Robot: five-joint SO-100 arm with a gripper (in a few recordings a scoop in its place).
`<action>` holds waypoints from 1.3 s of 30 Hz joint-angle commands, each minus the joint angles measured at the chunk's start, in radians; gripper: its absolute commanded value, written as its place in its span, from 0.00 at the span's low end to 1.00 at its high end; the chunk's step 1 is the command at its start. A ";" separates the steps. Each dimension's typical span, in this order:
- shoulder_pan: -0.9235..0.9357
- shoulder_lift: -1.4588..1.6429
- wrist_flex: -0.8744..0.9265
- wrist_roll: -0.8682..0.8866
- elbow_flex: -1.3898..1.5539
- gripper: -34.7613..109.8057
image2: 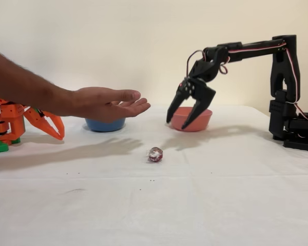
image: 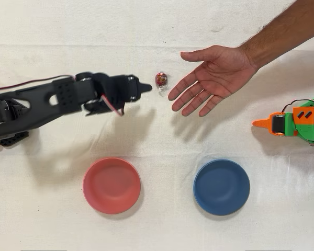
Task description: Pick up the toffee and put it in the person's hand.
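Observation:
The toffee [image: 160, 80] [image2: 155, 154] is a tiny red sweet in a shiny crinkled wrapper, lying on the white cloth. My black gripper [image: 145, 88] [image2: 177, 123] hangs above the cloth, open and holding nothing, just left of the toffee in the overhead view and up to its right in the fixed view. The person's hand [image: 212, 78] [image2: 110, 103] is held palm up with fingers spread, hovering above the table, right of the toffee in the overhead view.
A pinkish-red bowl [image: 111, 185] [image2: 191, 119] and a blue bowl [image: 221, 186] [image2: 105, 124] sit on the cloth. The idle orange arm [image: 295, 121] [image2: 20, 123] rests at the right edge in the overhead view.

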 commanded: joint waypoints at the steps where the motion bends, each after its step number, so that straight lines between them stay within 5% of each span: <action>1: -0.037 -0.014 0.000 0.034 -0.118 0.37; 39: -0.037 -0.351 -0.081 0.098 -0.433 0.40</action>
